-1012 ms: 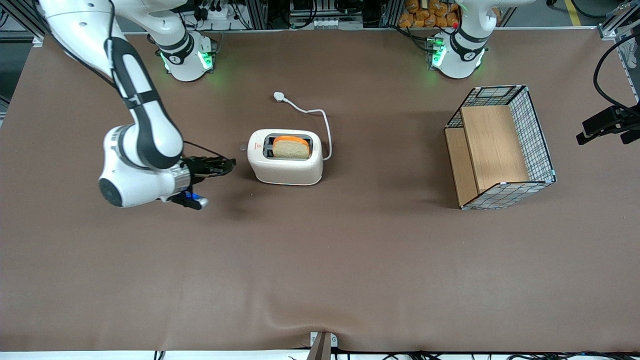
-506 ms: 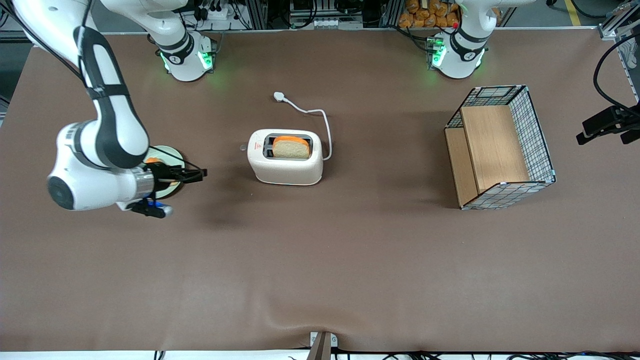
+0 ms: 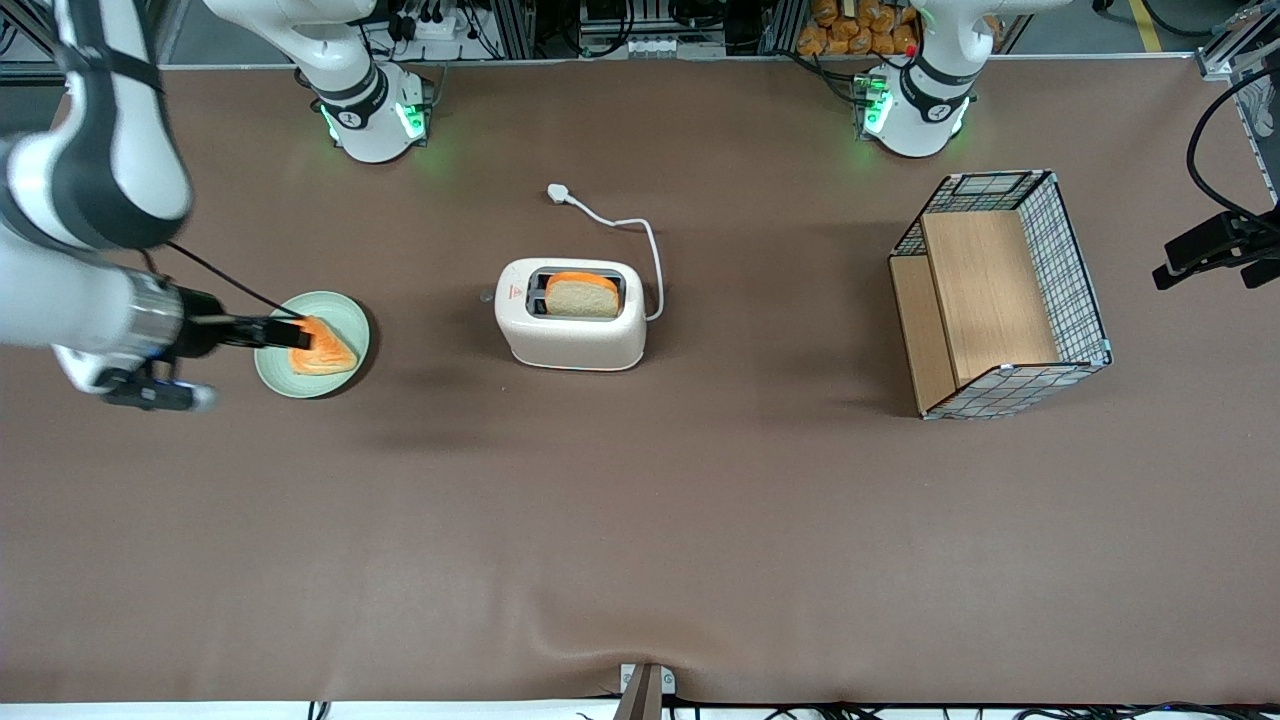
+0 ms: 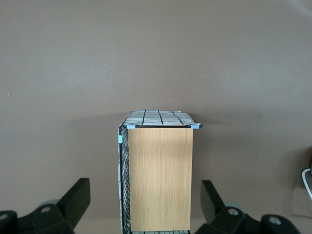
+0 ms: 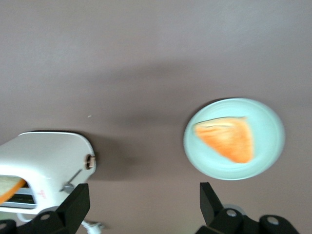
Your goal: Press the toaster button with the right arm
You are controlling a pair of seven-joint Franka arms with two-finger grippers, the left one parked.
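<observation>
The cream-white toaster (image 3: 571, 330) stands mid-table with a bread slice (image 3: 581, 297) in one slot; it also shows in the right wrist view (image 5: 46, 153). The toaster button (image 3: 486, 296) is a small pale tab sticking out of the narrow end by the red mark, and the wrist view shows the button (image 5: 68, 186) on its thin lever. My right arm (image 3: 90, 180) is far toward the working arm's end of the table. Its gripper (image 3: 295, 328) hovers over the rim of a green plate, well away from the button. The gripper (image 5: 144, 191) is open, with nothing between the fingers.
The pale green plate (image 3: 275, 370) carries an orange wedge of toast (image 3: 322, 352), also seen on the plate (image 5: 270, 122) in the wrist view. The toaster's white cord and plug (image 3: 600, 213) lie farther from the camera. A wire-and-wood crate (image 3: 1000, 295) sits toward the parked arm's end.
The right arm has drawn back from beside the toaster's button end toward the working arm's end of the table. This uncovered the plate, and the gripper now hangs over it.
</observation>
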